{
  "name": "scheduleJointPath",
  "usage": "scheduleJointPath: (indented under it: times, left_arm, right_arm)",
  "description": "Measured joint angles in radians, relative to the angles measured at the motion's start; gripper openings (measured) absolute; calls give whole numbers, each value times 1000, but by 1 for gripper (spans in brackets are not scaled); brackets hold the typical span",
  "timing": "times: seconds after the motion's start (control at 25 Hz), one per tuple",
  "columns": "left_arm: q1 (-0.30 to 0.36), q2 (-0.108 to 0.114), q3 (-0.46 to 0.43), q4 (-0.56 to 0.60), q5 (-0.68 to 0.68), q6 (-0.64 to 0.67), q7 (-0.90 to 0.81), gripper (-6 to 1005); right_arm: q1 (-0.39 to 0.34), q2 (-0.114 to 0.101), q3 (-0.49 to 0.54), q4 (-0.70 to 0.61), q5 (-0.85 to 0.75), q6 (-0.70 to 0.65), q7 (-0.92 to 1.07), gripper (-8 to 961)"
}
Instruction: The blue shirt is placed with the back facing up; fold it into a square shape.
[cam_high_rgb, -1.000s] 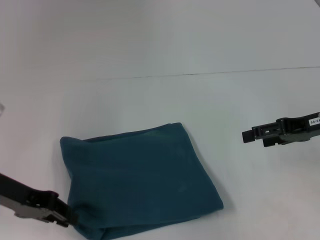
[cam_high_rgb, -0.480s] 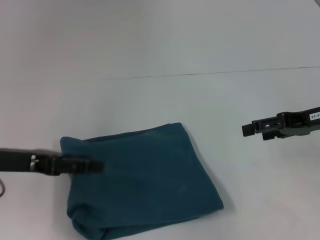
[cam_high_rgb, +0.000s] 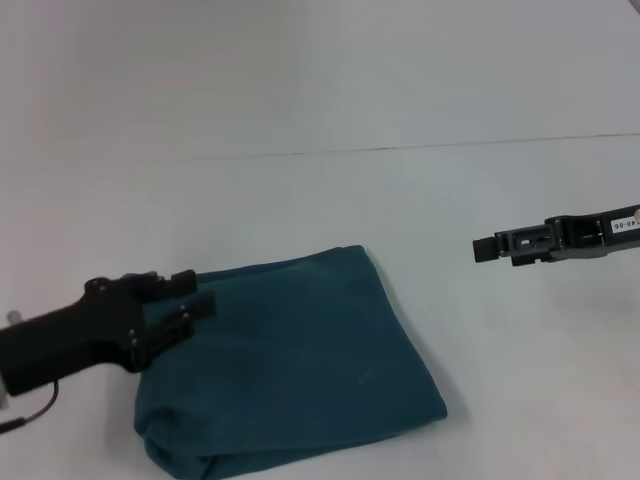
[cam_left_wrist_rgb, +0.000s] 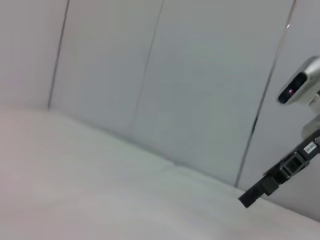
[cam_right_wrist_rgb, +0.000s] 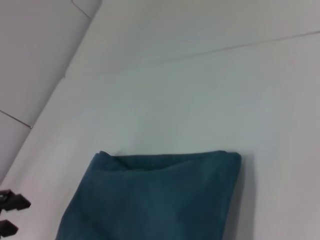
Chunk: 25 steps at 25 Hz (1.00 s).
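Hovering our left gripper (cam_high_rgb: 195, 298) with fingers apart and empty over the folded shirt's (cam_high_rgb: 300, 360) left edge (plain side up), our right gripper (cam_high_rgb: 484, 248), open and empty, waits well aside.

white table (cam_high_rgb: 330, 90) with a thin seam; pale panelled wall (cam_left_wrist_rgb: 200, 90) behind

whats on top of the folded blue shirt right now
Nothing rests on the blue shirt. The left gripper overlaps its far left corner, hiding that bit; contact is unclear. The right gripper is off to the side.
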Motion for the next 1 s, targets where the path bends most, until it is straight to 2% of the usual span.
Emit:
scheduleJointPath:
  times: [0.2, 0.28, 0.44, 0.72, 1.0]
  left_arm:
    - [42, -2, 3, -68, -26, -8, 159, 434]
    - [52, -2, 7, -78, -22, -5, 181, 384]
    - [70, -2, 20, -93, 1, -8, 223, 222]
    - [70, -5, 41, -119, 55, -64, 240, -6]
    - [63, -5, 61, -120, 105, -103, 202, 2]
  right_arm:
    - [-6, -5, 17, -10, 6, 1, 1, 944]
    - [-7, -7, 22, -11, 6, 1, 4, 944]
    - [-2, -8, 25, -11, 6, 3, 6, 944]
    - [4, -8, 25, -11, 4, 7, 10, 944]
    - [0, -8, 24, -11, 3, 14, 11, 944]
